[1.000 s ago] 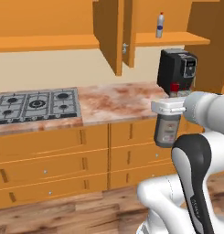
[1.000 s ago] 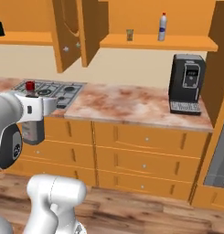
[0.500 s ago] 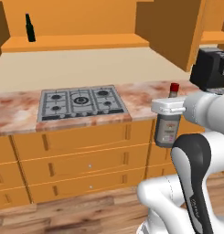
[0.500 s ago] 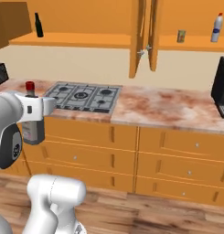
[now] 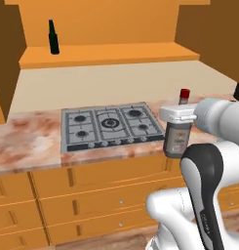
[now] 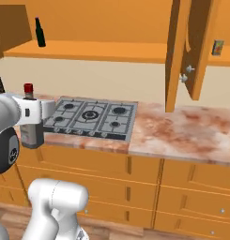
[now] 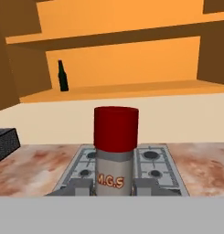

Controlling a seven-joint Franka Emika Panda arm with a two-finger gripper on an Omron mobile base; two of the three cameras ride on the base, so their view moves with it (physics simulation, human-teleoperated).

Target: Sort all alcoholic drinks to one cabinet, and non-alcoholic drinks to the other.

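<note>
My gripper [image 5: 181, 117] is shut on the squat grey bottle [image 5: 176, 140] with a red cap, one of the alcoholic drinks, holding it upright by the neck in front of the counter edge. From the other side the gripper [image 6: 34, 113] carries that bottle [image 6: 32, 134] left of the stove. The hand view has the bottle [image 7: 114, 164] between the fingertips [image 7: 81, 185]. A slim dark beer bottle [image 5: 53, 37] [image 6: 40, 33] [image 7: 63, 76] stands on the open cabinet shelf above the stove. A small juice carton [image 6: 218, 47], one of the non-alcoholic drinks, sits on the right cabinet's shelf.
A gas stove [image 5: 109, 124] [image 6: 93, 117] is set into the marbled counter [image 6: 182, 131], with wooden drawers below. An open cabinet door [image 6: 186, 51] hangs between the two shelves. A dark appliance [image 7: 4, 142] sits on the counter at the left.
The whole picture has shifted: the base has driven left, so the coffee machine has left the views and the stove is in the middle. The gripper still holds the grey bottle.
</note>
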